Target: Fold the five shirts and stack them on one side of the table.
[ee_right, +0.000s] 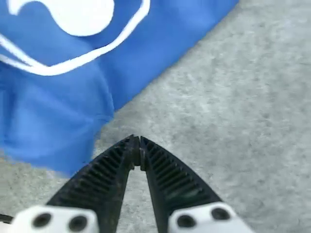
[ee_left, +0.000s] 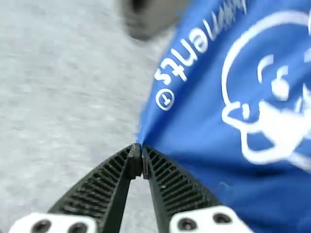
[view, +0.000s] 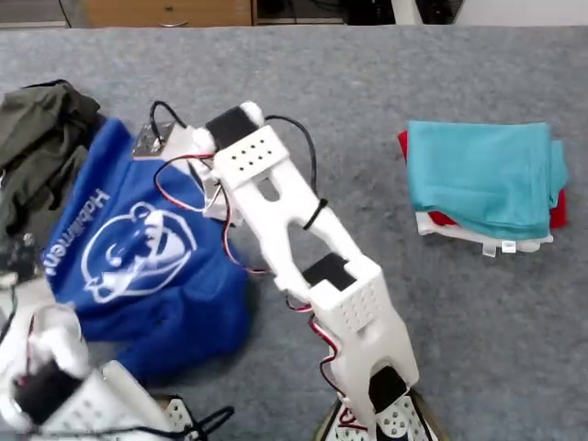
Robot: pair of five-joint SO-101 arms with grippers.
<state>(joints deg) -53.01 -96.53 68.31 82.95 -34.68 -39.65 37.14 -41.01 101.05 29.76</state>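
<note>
1. Left gripper (ee_left: 137,158) is pinched together on the blue shirt's (ee_left: 233,73) edge
2. Right gripper (ee_right: 136,154) is closed and empty over the counter (ee_right: 233,97), just beside that shirt
3. Folded stack (view: 482,184) lies well apart; the olive shirt (view: 37,138) is crumpled, touching the blue shirt

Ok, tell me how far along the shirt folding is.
Done: three folded shirts stacked, teal shirt over red shirt and white shirt. In hand: the blue shirt lies unfolded, left gripper shut at its edge, right gripper shut beside it. Left: fold it and the crumpled olive shirt, then stack both.
</note>
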